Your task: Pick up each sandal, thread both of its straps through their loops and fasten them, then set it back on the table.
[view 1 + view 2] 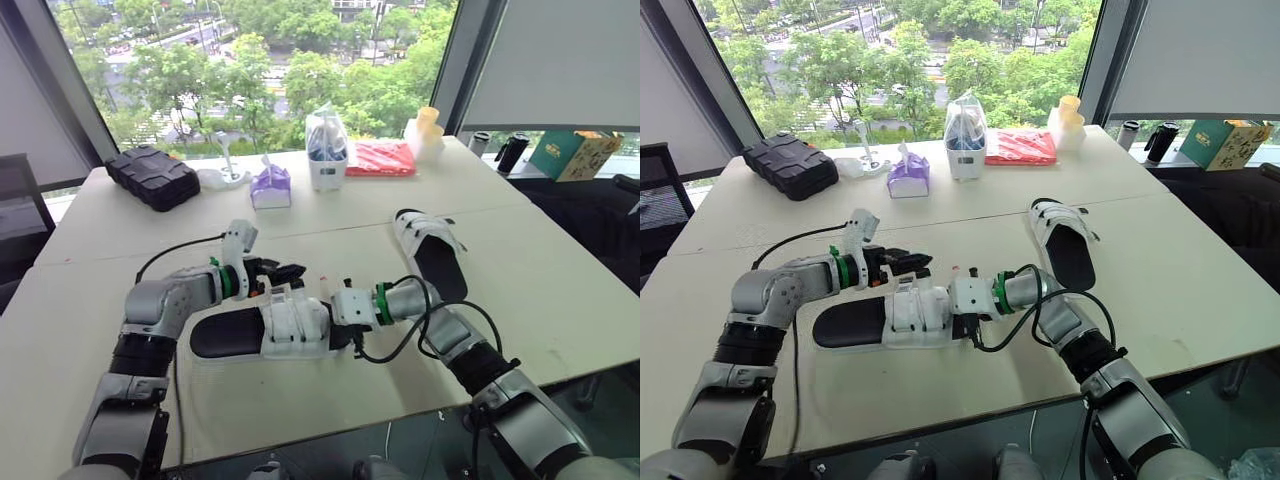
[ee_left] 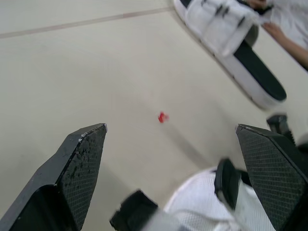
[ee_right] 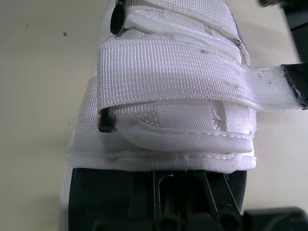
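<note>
The near sandal, white-strapped with a black footbed, lies across the table in front of me, heel toward my left. My right gripper is at its toe end and looks shut on the sole. In the right wrist view both straps lie over the upper, and one loose strap end sticks out sideways. My left gripper hovers just behind the sandal's straps with its fingers wide apart and nothing between them. A second sandal lies flat to the right, straps at its far end.
Along the table's far side stand a black case, a purple tissue pack, a white container under a bag, a red packet and stacked cups. A small red speck lies on the tabletop. The table's front edge is close.
</note>
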Robot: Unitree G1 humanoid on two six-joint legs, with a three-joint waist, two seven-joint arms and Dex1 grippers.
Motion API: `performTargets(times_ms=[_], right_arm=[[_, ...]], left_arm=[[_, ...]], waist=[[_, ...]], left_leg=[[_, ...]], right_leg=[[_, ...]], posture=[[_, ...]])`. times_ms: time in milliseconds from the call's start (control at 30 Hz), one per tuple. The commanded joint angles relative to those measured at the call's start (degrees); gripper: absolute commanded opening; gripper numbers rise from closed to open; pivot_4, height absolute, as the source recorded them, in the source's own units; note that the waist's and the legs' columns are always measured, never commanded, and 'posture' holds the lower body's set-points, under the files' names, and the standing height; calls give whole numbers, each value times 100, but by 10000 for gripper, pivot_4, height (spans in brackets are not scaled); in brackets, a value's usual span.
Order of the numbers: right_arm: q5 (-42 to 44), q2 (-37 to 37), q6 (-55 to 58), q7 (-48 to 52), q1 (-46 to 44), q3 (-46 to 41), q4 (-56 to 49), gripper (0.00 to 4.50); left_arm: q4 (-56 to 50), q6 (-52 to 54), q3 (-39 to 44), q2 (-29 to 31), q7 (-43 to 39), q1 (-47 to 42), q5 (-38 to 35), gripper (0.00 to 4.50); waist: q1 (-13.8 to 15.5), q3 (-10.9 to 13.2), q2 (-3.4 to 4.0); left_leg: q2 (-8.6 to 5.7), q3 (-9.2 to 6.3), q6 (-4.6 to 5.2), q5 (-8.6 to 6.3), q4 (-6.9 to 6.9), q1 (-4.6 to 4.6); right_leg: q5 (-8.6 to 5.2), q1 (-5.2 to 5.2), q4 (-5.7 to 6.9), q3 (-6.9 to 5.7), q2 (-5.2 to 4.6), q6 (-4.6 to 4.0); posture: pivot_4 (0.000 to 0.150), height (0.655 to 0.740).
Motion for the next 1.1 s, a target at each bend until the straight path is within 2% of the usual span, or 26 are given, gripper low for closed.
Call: performTargets(times_ms=[33,367,467,533,600,700,900,1100], right_arm=[[-258,-46,163,-67,93,91,196,0],[-264,-64,165,-125,133,85,166,0],[-264,-67,166,-133,139,82,161,0],[-265,-68,165,-133,145,85,157,0],[-264,-66,168,-134,147,86,152,0],[-264,-59,170,-139,141,86,154,0],[-265,-53,187,-151,128,88,151,0],[-256,-70,212,-136,149,87,111,0]], left_arm=[[-180,-178,-158,110,-504,-50,84,44467],[-148,-423,-281,196,-1027,-81,404,44467],[-183,-467,-285,250,-1205,-72,451,36420],[-215,-452,-272,271,-1268,-67,471,26681],[-225,-460,-279,288,-1315,-69,493,14655],[-237,-451,-273,306,-1393,-85,493,146],[-493,-637,130,187,-1783,-138,34,146],[-323,-651,286,111,-1967,-277,-95,146]], waist=[[-8,0,0],[-8,1,0],[-8,1,0],[-9,1,0],[-9,1,0],[-6,1,0],[-9,1,0],[-7,2,-1]], left_leg=[[0,0,0,0,1,-1],[1,-1,1,0,-1,-1],[1,-1,1,0,-1,-1],[1,-1,1,0,-2,-1],[1,-1,1,0,-2,-1],[1,-1,1,0,-2,-1],[2,-2,1,0,-1,-1],[2,-2,1,0,-1,-2]], right_leg=[[0,0,0,0,-1,-1],[-1,-3,0,2,-10,-1],[-1,-3,0,2,-10,-1],[-1,-3,0,2,-10,0],[-1,-3,0,2,-10,0],[-1,-3,0,2,-10,-1],[-1,-3,0,2,-11,-1],[-1,-3,0,2,-11,-1]], posture=[[1500,7400],[1500,7400],[1500,7400],[1500,7400],[1500,7400],[1500,7400],[1500,7400],[1500,7400]])
